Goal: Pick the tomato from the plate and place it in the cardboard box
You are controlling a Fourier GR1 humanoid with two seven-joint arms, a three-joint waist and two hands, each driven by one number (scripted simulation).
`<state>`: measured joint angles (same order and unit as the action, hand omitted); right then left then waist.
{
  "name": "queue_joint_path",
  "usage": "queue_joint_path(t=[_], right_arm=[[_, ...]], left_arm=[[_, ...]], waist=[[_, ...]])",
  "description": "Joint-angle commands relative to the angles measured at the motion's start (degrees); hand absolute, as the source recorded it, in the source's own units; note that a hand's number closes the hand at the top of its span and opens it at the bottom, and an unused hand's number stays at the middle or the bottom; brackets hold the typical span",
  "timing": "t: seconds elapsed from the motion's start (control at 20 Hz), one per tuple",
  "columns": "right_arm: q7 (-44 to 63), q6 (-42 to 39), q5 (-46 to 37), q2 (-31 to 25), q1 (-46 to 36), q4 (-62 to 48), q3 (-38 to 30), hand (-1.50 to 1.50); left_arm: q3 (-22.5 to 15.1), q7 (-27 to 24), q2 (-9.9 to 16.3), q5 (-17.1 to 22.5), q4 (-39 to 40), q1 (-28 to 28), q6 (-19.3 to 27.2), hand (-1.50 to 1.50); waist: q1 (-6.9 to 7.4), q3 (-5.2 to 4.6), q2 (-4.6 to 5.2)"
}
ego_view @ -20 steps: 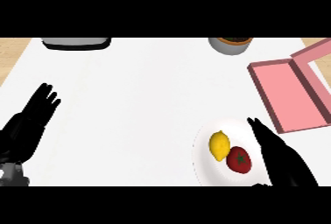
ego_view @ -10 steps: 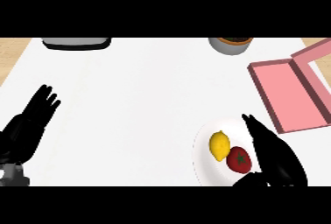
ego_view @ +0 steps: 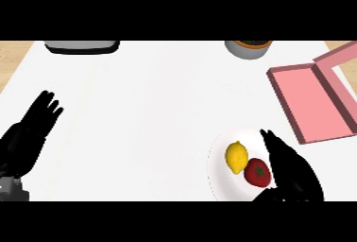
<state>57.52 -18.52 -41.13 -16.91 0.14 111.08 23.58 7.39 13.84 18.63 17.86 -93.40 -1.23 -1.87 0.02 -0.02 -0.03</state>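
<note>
Reaching step. Tomato [ego_view: 257,172] on the plate [ego_view: 222,156] beside a lemon [ego_view: 237,157]; right hand [ego_view: 289,165] alongside, fingers straight, grasping nothing. Left hand [ego_view: 31,130] resting released at left. Next, probably: closing round it, then carrying to the pink box [ego_view: 310,106].

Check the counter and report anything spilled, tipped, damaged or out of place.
Nothing stands out. The tomato and a lemon lie on the white plate, with the right robot hand beside the tomato. The pink cardboard box sits open with its lid up. The left robot hand rests open at the left edge.
</note>
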Motion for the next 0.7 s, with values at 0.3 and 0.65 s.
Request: queue_joint_path(t=[0.3, 0.65], right_arm=[[-0.5, -2.9, -2.24, 3.25, -0.96, -8.01, -2.42, -1.5], [-0.34, -6.58, -3.06, 4.94, -0.63, -6.1, -4.59, -1.5]], left_arm=[[3.06, 0.55, -0.29, 0.72, -1.73, 1.3, -2.39, 0.0], [0.67, 0.27, -4.24, -3.71, -3.3, 2.88, -0.99, 0.0]], waist=[[0.25, 0.02, 0.02], [0.12, 0.01, -0.01]])
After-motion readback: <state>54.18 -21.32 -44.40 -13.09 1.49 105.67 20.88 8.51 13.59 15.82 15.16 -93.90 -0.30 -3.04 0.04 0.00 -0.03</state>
